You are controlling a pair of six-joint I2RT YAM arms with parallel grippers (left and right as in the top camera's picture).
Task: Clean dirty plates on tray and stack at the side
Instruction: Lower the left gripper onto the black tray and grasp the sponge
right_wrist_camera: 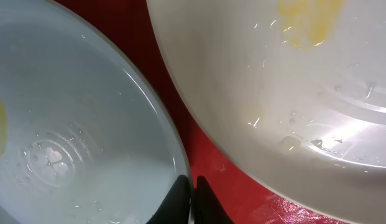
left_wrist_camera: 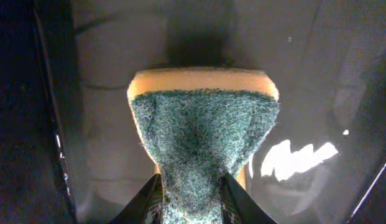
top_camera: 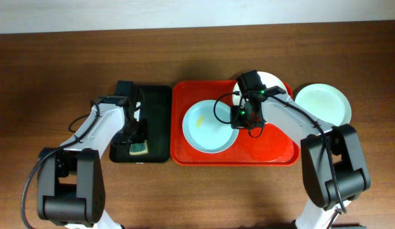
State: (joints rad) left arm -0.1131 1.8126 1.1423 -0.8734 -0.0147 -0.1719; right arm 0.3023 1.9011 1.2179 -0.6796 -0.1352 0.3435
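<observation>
Two smeared plates wait on the red tray (top_camera: 273, 149); one lies aside.
Left gripper (left_wrist_camera: 191, 199) is clamped on the sponge (left_wrist_camera: 202, 137) in the black tray (top_camera: 158, 121); right gripper (right_wrist_camera: 193, 199), fingers together, sits at the blue-green plate (top_camera: 207, 130) rim, perhaps nipping it; white plate (top_camera: 277, 81) lies at the tray's far right corner; third plate (top_camera: 322, 104) rests right of the tray, apparently clean.

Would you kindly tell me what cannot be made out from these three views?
- Overhead: the right arm covers much of the white plate and the blue plate's right rim.
- Right wrist: both plates run off the frame; whether the shut right gripper pinches the blue rim is unclear.
- Left wrist: the left gripper hides the sponge's lower end; the black tray is too dark to read.
</observation>
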